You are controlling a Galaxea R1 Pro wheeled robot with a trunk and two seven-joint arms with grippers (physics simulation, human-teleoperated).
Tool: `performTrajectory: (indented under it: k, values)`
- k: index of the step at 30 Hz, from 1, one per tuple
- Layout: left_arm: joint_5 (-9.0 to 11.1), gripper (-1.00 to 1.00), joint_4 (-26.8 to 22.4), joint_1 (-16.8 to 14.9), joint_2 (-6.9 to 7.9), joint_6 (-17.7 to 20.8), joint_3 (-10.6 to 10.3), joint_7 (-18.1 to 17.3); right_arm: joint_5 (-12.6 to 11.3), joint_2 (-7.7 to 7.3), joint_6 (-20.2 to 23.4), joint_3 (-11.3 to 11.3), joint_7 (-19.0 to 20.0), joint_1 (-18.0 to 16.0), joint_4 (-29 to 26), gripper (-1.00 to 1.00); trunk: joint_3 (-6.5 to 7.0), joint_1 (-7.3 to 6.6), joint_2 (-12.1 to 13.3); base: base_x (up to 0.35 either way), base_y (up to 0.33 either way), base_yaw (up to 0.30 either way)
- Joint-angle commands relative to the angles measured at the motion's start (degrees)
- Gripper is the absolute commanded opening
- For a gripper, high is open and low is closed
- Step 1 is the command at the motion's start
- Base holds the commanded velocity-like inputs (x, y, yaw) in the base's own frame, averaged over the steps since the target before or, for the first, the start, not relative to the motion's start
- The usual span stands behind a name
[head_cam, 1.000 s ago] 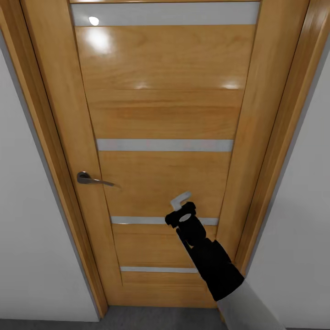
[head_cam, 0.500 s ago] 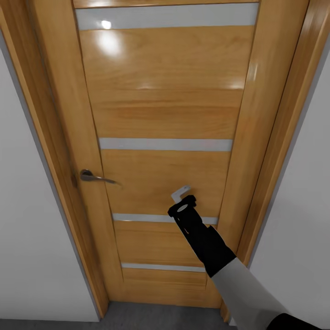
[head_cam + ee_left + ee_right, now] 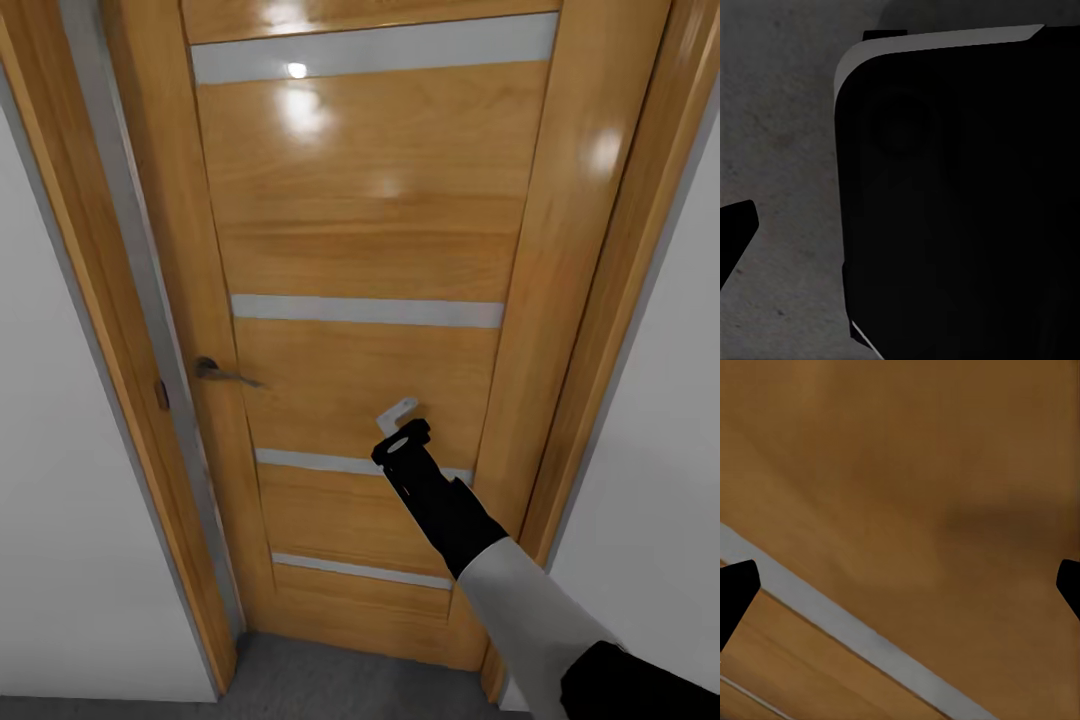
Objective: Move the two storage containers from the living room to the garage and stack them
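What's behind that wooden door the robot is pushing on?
The door is ajar at its handle side, showing a grey strip. What lies beyond is hidden. The right hand is at its panel.

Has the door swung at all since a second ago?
Yes. The door has swung away on its handle side: a grey gap now shows between it and the left frame, pushed by the right claw.

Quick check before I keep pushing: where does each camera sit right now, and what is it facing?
Head: on the robot's head, facing down at the wooden door, lever handle and right gripper.
Left wrist: on the left arm, facing grey floor and a dark robot part.
Right wrist: facing the door panel's grey stripe, fingertips apart.
Shared: the door.
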Motion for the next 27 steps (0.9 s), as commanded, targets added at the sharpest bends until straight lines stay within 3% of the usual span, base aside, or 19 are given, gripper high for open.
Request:
performTrajectory:
  k: [1,9,15,18,21,27]
  values:
    - [-0.06,1.00,-0.03,-0.01,-0.01,-0.03,-0.04,0.02,0.22,0.00,0.22,0.10,-0.62,-0.14,0.10,1.00,-0.06,0.00,-0.02,0.000,0.000,0.000]
    - [-0.06,1.00,-0.03,-0.01,0.01,-0.03,-0.04,0.02,0.02,0.00,0.83,0.34,-0.46,-0.23,-4.40,1.00,-0.06,0.00,-0.02,0.000,0.000,0.000]
    - [-0.06,1.00,-0.03,-0.01,0.00,-0.03,-0.04,0.02,-0.29,0.00,0.39,1.26,-0.12,-0.23,-4.18,1.00,-0.06,0.00,-0.02,0.000,0.000,0.000]
    - [-0.03,1.00,-0.03,-0.01,-0.02,-0.03,-0.04,0.02,-1.91,0.00,0.19,1.54,-0.06,-0.23,-3.67,1.00,-0.06,0.00,-0.02,0.000,0.000,0.000]
    - [-0.01,1.00,-0.03,-0.01,0.00,-0.03,0.00,0.02,-4.83,0.00,0.07,3.49,-0.04,-0.28,-3.20,1.00,-0.06,0.00,-0.02,0.000,0.000,0.000]
    - [-0.04,1.00,-0.03,-0.01,0.00,-0.03,-0.02,0.02,-5.66,0.00,-0.29,4.48,0.17,-0.25,-3.51,1.00,-0.06,0.00,-0.02,0.000,0.000,0.000]
